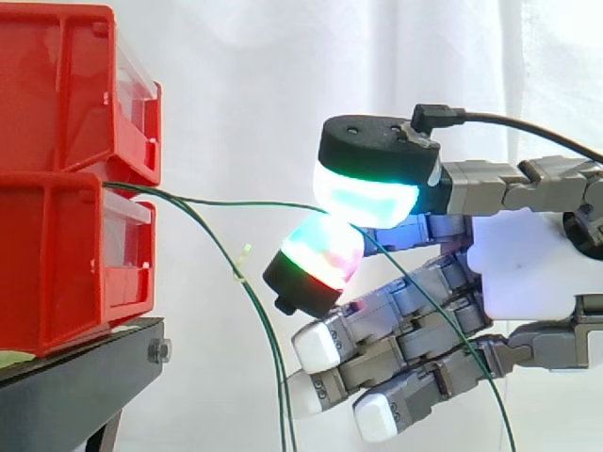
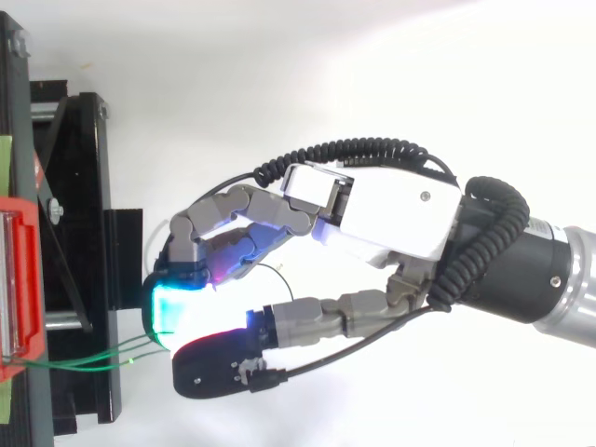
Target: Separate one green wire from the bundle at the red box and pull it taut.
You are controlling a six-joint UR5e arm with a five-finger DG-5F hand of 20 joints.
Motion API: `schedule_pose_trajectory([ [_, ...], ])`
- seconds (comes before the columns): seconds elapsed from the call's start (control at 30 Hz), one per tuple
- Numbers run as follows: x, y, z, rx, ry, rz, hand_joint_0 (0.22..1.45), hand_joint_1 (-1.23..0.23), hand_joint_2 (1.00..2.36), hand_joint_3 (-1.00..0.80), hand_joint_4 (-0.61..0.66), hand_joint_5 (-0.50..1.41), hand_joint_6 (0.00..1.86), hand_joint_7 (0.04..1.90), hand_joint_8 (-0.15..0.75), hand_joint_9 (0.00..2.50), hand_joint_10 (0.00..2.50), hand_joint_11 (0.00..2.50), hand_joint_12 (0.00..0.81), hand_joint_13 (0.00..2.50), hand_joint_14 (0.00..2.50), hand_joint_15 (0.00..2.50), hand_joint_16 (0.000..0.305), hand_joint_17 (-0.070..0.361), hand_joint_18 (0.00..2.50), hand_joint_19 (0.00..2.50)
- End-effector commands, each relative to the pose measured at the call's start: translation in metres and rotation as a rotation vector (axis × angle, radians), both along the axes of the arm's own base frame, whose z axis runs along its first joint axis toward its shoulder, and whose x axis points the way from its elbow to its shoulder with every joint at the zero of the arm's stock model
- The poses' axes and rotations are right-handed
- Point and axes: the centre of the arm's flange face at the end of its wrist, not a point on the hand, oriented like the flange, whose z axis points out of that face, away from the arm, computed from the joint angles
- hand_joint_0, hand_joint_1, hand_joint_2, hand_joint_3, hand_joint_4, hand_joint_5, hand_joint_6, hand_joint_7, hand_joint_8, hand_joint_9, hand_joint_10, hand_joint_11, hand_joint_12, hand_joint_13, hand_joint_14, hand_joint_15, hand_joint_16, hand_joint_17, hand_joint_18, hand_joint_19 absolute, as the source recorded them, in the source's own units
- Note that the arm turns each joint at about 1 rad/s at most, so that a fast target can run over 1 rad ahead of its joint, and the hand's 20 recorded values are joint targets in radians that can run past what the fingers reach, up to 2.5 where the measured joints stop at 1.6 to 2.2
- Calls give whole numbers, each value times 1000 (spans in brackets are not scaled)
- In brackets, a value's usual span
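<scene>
Side view first: got the hand (image 1: 528, 268) in from the right, pinching one green wire (image 1: 245, 201) between two glowing pads, upper pad (image 1: 367, 193) cyan-white, lower pad (image 1: 320, 250) green and red. Remaining fingers curled loosely underneath, white-tipped.

Can trace that wire back left to the gap between the upper red bin (image 1: 57, 94) and the lower red bin (image 1: 57, 264). Close to straight along the way, just a slight bow. Past the pinch, a green strand dropping down to the right in front of the curled fingers. Can't tell whether same wire or another one.

Other stuff around:
- a second green wire (image 1: 268, 348) leaving the same gap, sagging below the pinched one and running off the bottom edge, hanging between the bins and the hand but apart from the pads
- a small pale tie (image 1: 243, 256) touching that sagging wire partway down
- both bins stacked on the black stand (image 1: 75, 377), white curtain (image 1: 264, 75) behind it all

From the top: same pinch sitting just beside the stand's outer edge, with green strands running from the red bin at the left edge across the stand to the pads.
</scene>
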Motion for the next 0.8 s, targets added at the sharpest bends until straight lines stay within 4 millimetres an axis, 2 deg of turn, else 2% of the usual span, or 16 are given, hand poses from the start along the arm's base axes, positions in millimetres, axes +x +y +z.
schedule_pose_trajectory([
  [0.0, 0, 3, 0, 0, 0, 4, 599, -762, 1015, 20, -76, -134, 880, 1182, 323, 930, 10, 461, 340, 734, 7, 219, 50, 113, 810, 306],
  [0.77, 0, 10, 0, 0, 0, 13, 600, -762, 1015, 24, -75, -134, 880, 1184, 325, 958, 10, 467, 341, 748, 7, 225, 50, 113, 807, 297],
])
